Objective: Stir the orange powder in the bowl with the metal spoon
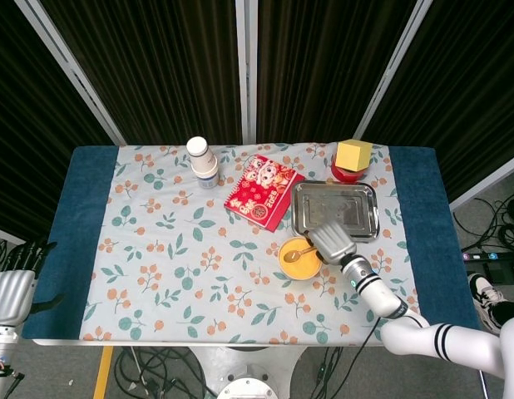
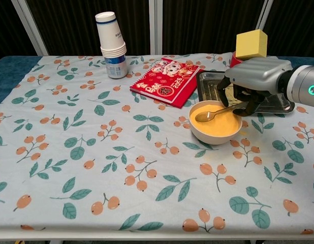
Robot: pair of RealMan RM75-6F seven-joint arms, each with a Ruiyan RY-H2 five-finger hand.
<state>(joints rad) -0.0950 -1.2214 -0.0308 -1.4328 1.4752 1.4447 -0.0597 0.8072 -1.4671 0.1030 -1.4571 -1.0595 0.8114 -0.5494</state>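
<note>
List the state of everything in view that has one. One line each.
bowl: upright, filled with orange powder
metal spoon: lying in the bowl, handle over the rim toward the right hand
right hand: over the handle, fingers curled around its end; firm grip not clear
left hand: off the table, idle, holds nothing
steel tray: flat, looks empty
paper cups: stacked, upright
red booklet: closed, flat
</note>
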